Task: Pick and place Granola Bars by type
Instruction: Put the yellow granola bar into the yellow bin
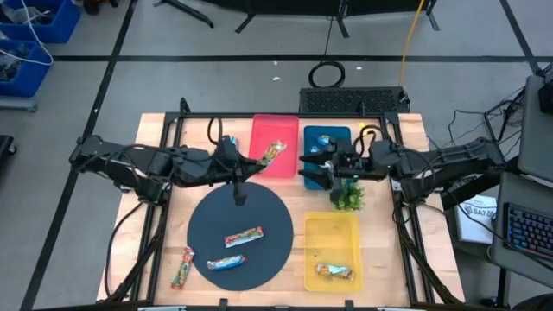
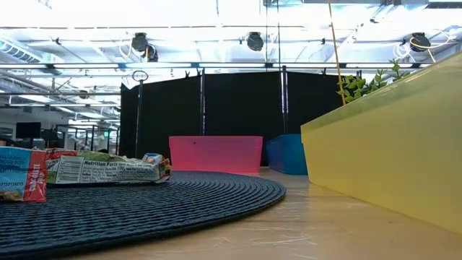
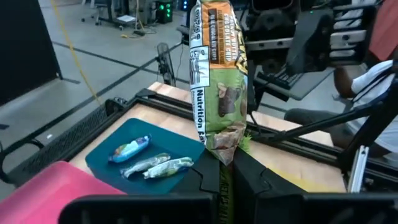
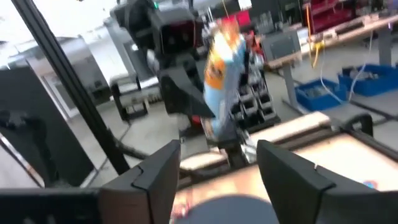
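right end effector (image 4: 217, 165) spread, blurred bar (image 4: 222, 65) ahead

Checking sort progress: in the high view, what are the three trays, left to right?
Pink tray → blue tray → yellow tray, though the blue and yellow trays overlap left to right, and the yellow one sits nearer the table's front edge.

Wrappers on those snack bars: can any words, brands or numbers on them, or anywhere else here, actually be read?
"Nutrition Facts" on the white panel of the granola bar lying on the dark round mat, low view.
"Nutrition", cut off below, on the green-and-orange granola bar held in the left gripper.
Finer print on both wrappers: too small to read.
Red-and-blue wrapper at the picture's left edge: lettering unreadable.
Bars in the blue tray: too small to read.
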Available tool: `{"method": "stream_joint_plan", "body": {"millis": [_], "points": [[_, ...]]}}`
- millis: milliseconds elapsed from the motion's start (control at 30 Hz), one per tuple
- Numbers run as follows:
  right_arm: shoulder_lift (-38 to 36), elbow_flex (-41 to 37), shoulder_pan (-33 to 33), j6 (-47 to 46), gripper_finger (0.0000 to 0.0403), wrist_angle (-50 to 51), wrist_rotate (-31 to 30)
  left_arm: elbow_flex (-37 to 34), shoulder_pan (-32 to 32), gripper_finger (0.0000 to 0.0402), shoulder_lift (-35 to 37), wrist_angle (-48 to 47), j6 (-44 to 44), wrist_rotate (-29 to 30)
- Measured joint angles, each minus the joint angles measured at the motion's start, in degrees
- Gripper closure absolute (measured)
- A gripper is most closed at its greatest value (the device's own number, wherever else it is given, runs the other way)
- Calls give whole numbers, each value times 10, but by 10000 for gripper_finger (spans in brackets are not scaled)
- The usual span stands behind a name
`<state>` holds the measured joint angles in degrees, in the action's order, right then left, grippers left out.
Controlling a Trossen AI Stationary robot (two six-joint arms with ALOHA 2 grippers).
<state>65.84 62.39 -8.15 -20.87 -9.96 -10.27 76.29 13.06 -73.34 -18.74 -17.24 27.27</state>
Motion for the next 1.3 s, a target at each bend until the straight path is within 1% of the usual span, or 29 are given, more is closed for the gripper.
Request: {"method": "stream_joint_plan", "body": {"millis": [133,233,367,567,633,700,833,867,900,967,1067,1200,1300], "points": [[32,0,0,14,184,-50,0,0,0,389,-6,28,19,-14],[53,0,1,14,185,-88,0,1,0,389,-16,37,21,-25],[75,0,2,15,192,-139,0,1,-1,389,-31,41,19,-55],[91,0,2,-1,207,-145,1,0,5,389,-52,57,19,-83],[91,0,2,-12,228,-141,1,0,6,389,-54,57,18,-82],[91,0,2,-25,262,-140,4,0,6,389,-55,56,15,-80],[91,0,2,-16,364,-151,14,0,2,389,-55,62,17,-78],[91,0,2,-9,376,-157,13,0,1,389,-55,66,17,-78],[91,0,2,-7,379,-162,13,0,1,389,-55,73,18,-78],[90,0,2,-18,379,-165,14,0,1,374,-54,86,20,-78],[80,0,3,-40,384,-130,28,0,1,329,-54,92,32,-82],[52,0,-5,-60,388,-23,53,0,-4,262,-20,78,35,-77],[24,-1,-18,-86,389,58,67,1,-13,220,10,40,32,-75]]}}
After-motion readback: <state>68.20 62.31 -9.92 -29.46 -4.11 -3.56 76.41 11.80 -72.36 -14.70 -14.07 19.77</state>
